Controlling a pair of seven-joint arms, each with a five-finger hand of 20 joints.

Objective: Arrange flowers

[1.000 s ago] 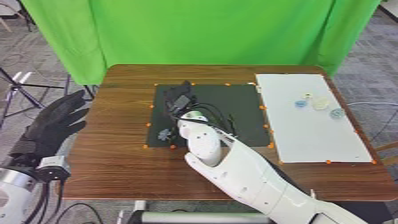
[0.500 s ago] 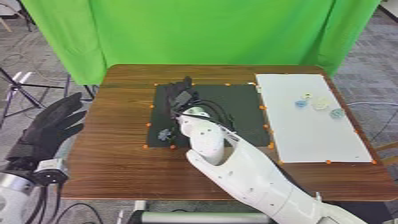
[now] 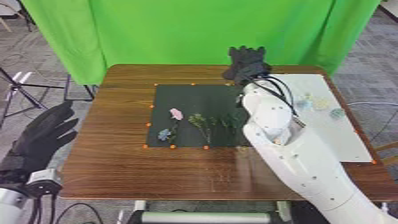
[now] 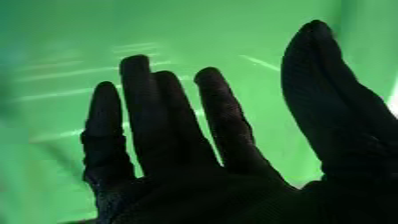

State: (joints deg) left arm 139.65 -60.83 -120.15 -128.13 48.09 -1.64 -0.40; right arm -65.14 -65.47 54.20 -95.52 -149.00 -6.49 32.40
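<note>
Hovering by the table's [image 3: 107,150] far edge, the right hand [image 3: 246,62] is spread wide and holds nothing, perhaps raised to clear the delicate stems. On the black mat [image 3: 213,92], the pink flower [image 3: 176,114], blue flower [image 3: 164,134] and leafy sprig [image 3: 199,121] lie in a loose row, probably to compose the arrangement. Pale blooms [image 3: 321,102] on the white sheet [image 3: 333,145] look like stock (the left hand [image 3: 40,130], also wide, is off to the side).

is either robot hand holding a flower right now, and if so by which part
No, nothing is held: the right hand is open and empty, its fingers spread, and the left hand is open and empty too.
</note>
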